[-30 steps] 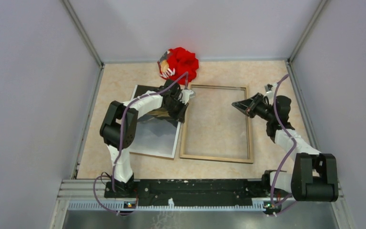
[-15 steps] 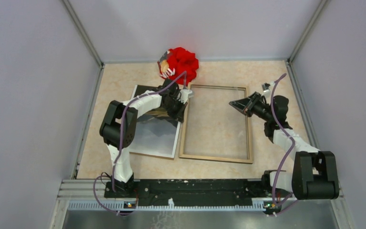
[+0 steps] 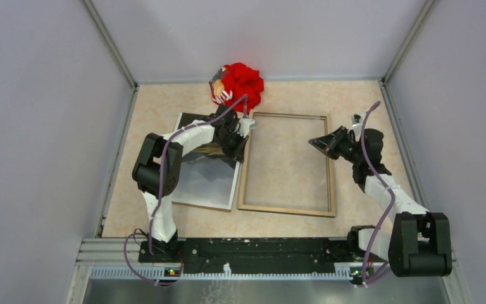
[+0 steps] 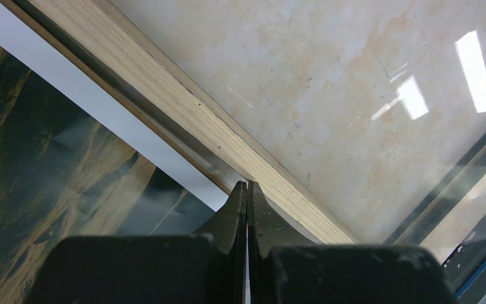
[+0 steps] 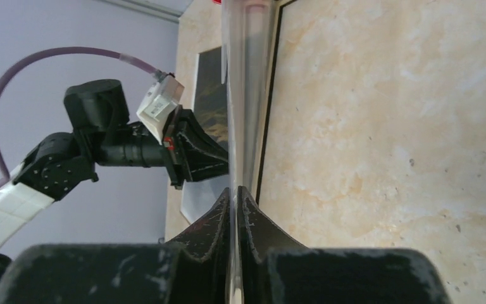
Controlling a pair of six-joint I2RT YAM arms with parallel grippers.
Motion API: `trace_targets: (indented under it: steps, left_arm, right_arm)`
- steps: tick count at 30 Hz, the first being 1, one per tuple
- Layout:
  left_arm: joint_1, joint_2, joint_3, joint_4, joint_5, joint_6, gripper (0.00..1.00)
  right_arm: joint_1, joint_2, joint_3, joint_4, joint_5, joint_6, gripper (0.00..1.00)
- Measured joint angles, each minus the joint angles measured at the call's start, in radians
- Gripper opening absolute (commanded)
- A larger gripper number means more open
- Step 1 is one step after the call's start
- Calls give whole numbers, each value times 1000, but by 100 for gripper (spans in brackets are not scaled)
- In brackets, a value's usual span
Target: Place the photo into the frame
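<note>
The photo, a dark misty landscape with a white edge, lies flat on the table, left of the frame. The frame lies with its wood-coloured back up. My left gripper is shut, its tips down at the seam between the photo's white edge and the frame's left rail. I cannot see anything held between them. My right gripper is over the frame's right half, shut on a clear pane that shows edge-on between its fingers.
A red cloth bundle sits at the back of the table, just beyond the frame's far left corner. Grey walls close in the left, right and back sides. My left arm shows beyond the pane in the right wrist view.
My right arm has drifted slightly right, and its gripper stays over the frame's right half. The left arm stays at the photo's right edge.
</note>
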Motion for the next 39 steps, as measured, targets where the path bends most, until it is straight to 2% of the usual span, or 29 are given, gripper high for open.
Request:
trace_targets:
  steps: [4,8,19,20,23,26,31,39]
  left_arm:
    - [0,0,0,0,0,0,0]
    - [0,0,0,0,0,0,0]
    - [0,0,0,0,0,0,0]
    - [0,0,0,0,0,0,0]
    - [0,0,0,0,0,0,0]
    - [0,0,0,0,-1,0,0]
    - [0,0,0,0,-1,0,0]
    - [0,0,0,0,-1,0,0]
  right_arm:
    - [4,-10,13,-90,40,-55,12]
    - [5,-5,13,-154,56,-94,13]
    - [5,76,13,-147,50,-104,17]
    - [5,84,13,-147,50,-105,21]
    - [5,98,13,-158,58,-111,47]
    - [5,100,21,-212,79,-140,65]
    - [8,100,88,-343,123,-201,75]
    - [11,128,164,-462,188,-282,79]
